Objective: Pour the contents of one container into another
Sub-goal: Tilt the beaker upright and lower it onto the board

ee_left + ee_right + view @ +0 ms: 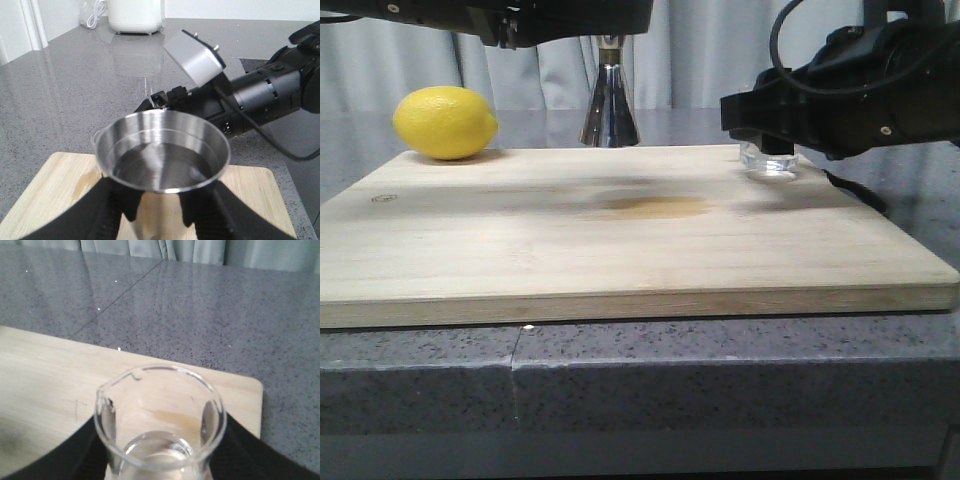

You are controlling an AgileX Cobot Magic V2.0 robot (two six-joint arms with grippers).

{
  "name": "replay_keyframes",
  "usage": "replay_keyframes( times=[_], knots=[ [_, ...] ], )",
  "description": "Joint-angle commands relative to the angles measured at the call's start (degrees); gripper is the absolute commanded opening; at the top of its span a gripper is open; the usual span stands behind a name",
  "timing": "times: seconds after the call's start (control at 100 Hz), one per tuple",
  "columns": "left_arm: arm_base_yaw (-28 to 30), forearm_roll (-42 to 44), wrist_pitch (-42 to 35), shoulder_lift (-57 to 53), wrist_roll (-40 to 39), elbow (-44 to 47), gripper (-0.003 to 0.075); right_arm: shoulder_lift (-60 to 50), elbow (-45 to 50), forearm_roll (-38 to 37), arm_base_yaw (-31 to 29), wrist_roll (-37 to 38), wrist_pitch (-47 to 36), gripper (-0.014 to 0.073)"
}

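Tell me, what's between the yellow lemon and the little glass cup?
Front view: the steel hourglass jigger is held in the air between the yellow lemon and clear glass beaker.

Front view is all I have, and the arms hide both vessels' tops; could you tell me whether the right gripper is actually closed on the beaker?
Observer: Yes. In the right wrist view the right gripper has its fingers against both sides of the upright glass beaker.
Operator: Thank you. And the left arm?
Observer: The left gripper clamps the steel jigger just below its upper rim, with the cup opening facing up.
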Motion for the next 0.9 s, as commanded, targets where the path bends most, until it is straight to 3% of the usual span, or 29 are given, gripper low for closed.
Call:
replay_keyframes(
  times=[0.0, 0.34, 0.54, 0.63, 0.89],
  knots=[
    [-0.4, -4.3, 6.1, -2.6, -0.5, -1.8, 0.025, -0.9, -1.3, 0.5, -0.3, -0.2, -6.6, 0.0327],
    [-0.4, -4.3, 6.1, -2.6, -0.5, -1.8, 0.025, 0.9, -1.3, 0.5, -0.3, -0.2, -7.3, 0.0342],
    [-0.4, -4.3, 6.1, -2.6, -0.5, -1.8, 0.025, 0.2, -1.3, 0.5, -0.3, -0.2, -7.1, 0.0563],
    [-0.4, -4.3, 6.1, -2.6, -0.5, -1.8, 0.025, -2.0, -1.3, 0.6, -0.3, -0.2, -4.0, 0.0605],
    [-0.4, -4.3, 6.1, -2.6, -0.5, -1.8, 0.025, -12.7, 1.8, 0.7, -0.3, -0.2, 10.5, 0.0604]
  ],
)
